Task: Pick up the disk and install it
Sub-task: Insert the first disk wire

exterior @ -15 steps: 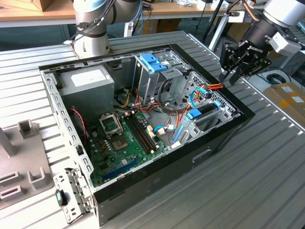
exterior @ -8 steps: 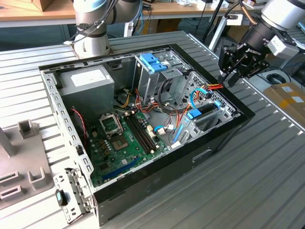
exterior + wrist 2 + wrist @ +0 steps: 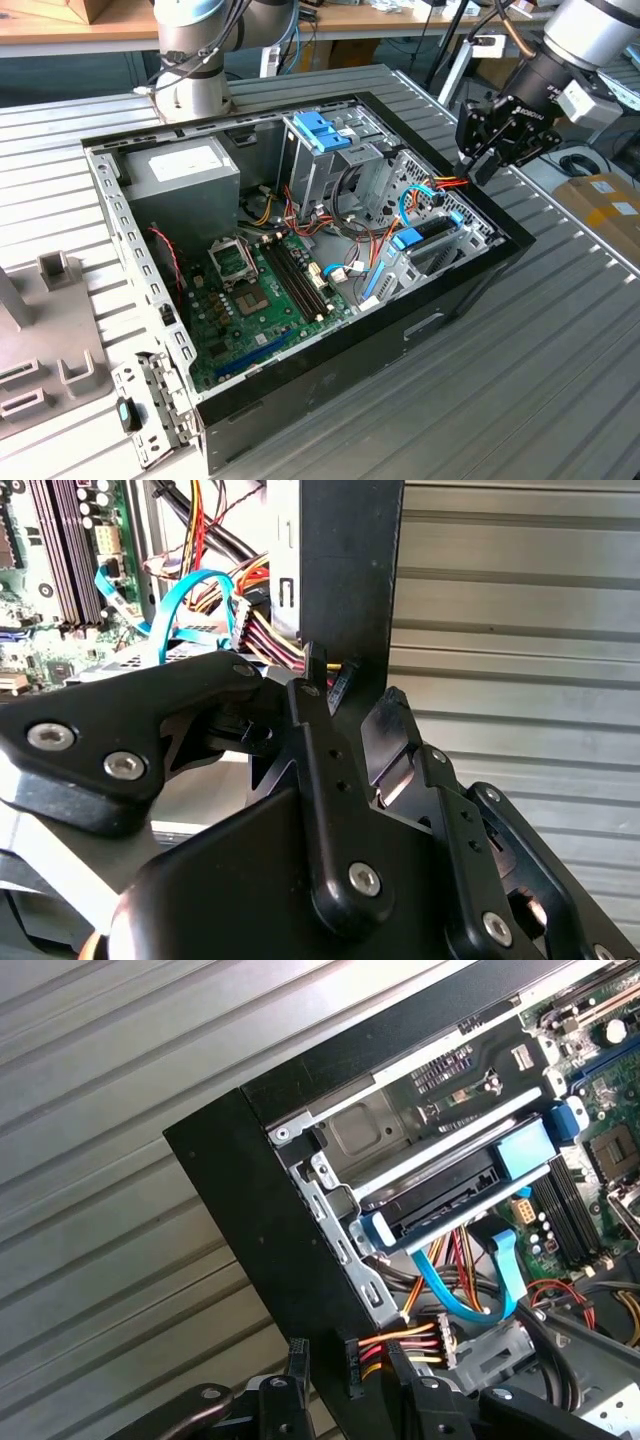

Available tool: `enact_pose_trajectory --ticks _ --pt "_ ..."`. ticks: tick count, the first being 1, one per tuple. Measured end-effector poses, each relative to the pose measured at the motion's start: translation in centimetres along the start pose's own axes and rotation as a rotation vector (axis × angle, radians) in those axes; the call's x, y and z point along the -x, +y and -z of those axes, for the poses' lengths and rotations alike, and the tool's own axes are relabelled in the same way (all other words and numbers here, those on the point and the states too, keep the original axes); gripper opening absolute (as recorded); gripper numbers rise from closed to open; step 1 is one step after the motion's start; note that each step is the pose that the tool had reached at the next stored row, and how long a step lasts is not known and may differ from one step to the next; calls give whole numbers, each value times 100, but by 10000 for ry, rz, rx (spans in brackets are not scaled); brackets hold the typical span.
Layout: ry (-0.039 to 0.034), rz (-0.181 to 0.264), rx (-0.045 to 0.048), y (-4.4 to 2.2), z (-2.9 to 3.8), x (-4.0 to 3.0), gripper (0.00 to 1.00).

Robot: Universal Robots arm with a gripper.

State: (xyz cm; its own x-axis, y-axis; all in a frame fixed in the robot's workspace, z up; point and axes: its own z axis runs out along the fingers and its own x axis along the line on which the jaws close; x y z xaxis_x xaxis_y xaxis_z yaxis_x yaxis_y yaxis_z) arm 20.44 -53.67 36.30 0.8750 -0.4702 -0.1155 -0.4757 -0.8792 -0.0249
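The disk sits inside the open computer case, lying in its bay at the corner nearest the arm, with a bright blue rail along its end and a blue data cable hanging just beside it. In the exterior view the disk stands on edge beside the cables, its long axis running along the near case wall. The hand hovers above and outside the case wall on the exterior view's right, so the disk lies inward and below it, near but apart. In the second wrist view the hand straddles the black case edge, its fingers spread and pinching nothing. From how it lies, the disk looks already seated in the bay. The ribbed metal desk carries the case.
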Motion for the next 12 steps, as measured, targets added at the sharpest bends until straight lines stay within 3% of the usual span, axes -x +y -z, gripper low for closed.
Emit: enact_pose_trajectory --ticks 9,12 --pt "-1 27 3 1 -17 -1 42" --pt "2 27 7 1 -17 -2 22"
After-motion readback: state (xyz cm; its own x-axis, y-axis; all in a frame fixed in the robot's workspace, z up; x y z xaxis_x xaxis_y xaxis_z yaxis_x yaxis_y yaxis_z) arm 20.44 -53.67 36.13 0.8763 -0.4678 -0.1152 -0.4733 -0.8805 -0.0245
